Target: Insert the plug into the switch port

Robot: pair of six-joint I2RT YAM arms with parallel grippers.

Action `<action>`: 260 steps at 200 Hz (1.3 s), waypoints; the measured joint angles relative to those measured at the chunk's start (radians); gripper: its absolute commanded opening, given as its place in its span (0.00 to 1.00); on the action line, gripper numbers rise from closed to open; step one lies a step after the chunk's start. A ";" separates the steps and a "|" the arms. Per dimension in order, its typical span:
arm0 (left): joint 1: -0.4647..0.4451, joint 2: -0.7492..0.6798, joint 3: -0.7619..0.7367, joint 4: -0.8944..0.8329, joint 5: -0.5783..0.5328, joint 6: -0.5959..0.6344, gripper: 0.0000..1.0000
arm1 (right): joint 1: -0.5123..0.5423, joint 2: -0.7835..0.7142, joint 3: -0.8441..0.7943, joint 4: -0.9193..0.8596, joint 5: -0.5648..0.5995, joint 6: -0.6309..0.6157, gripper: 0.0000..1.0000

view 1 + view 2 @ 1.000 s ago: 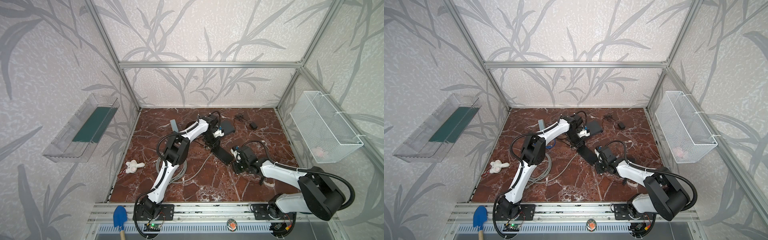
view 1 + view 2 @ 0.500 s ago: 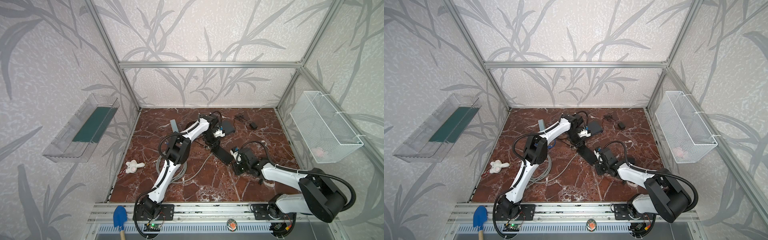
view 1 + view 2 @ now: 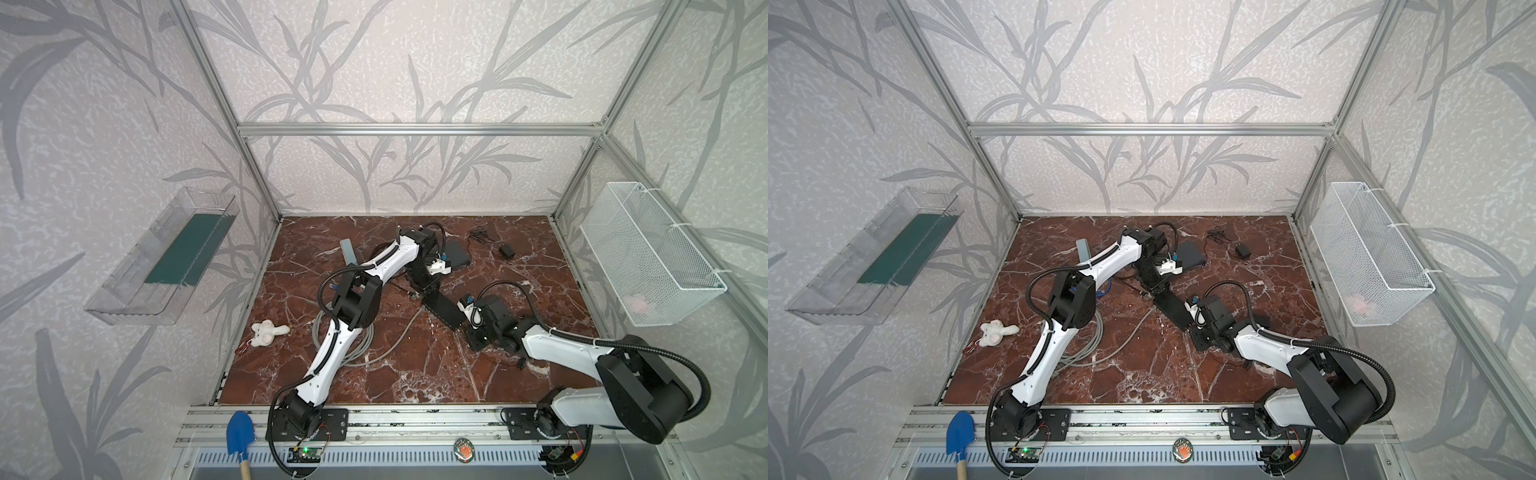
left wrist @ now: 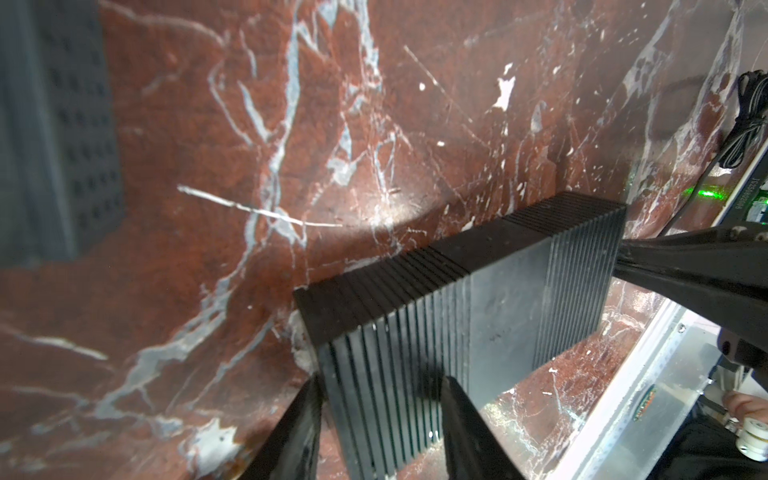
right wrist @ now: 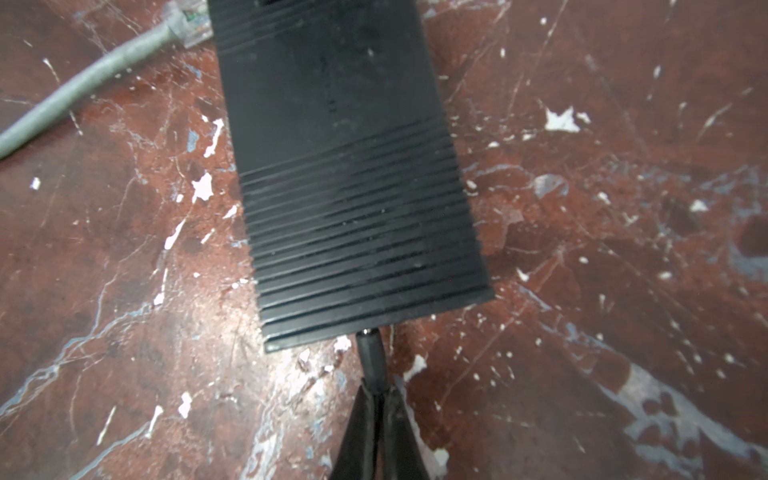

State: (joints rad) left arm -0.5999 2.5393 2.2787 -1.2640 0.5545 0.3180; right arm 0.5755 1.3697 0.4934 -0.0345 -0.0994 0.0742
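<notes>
A black ribbed switch [image 3: 442, 307] [image 3: 1173, 307] lies flat on the marble floor. My left gripper [image 4: 380, 382] [image 3: 424, 286] grips its far end, one finger on each side of the body [image 4: 478, 299]. My right gripper [image 5: 376, 388] [image 3: 467, 332] is shut on a thin black plug [image 5: 371, 357]. The plug's tip meets the near end face of the switch [image 5: 345, 166]. The port itself is hidden under that edge. In the left wrist view the right fingers [image 4: 685, 266] show at the switch's other end.
A grey cable [image 5: 83, 83] with a clear connector [image 5: 187, 25] lies against the switch's side; its coil [image 3: 357, 345] sits under the left arm. Also here: white plush toy [image 3: 266, 332], dark flat box [image 3: 457, 255], black adapter [image 3: 506, 251], wire basket [image 3: 648, 253].
The right arm has shifted very slightly by the switch's near end. The left arm and the switch have stayed where they were.
</notes>
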 measured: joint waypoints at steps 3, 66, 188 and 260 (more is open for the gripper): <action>0.000 0.000 0.000 0.001 0.000 0.003 0.45 | 0.000 0.001 0.002 0.000 -0.002 -0.002 0.03; 0.001 0.000 0.006 0.039 -0.004 0.024 0.45 | -0.001 0.034 0.029 -0.001 -0.034 -0.028 0.03; 0.016 -0.027 -0.077 0.203 0.039 0.031 0.43 | 0.016 0.096 0.048 0.066 -0.048 -0.002 0.05; 0.024 -0.062 -0.157 0.308 0.059 -0.006 0.45 | 0.044 0.093 0.048 0.086 -0.003 0.110 0.09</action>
State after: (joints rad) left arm -0.5758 2.4771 2.1220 -0.9562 0.6132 0.3119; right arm 0.6197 1.4631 0.5411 0.0513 -0.1020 0.1844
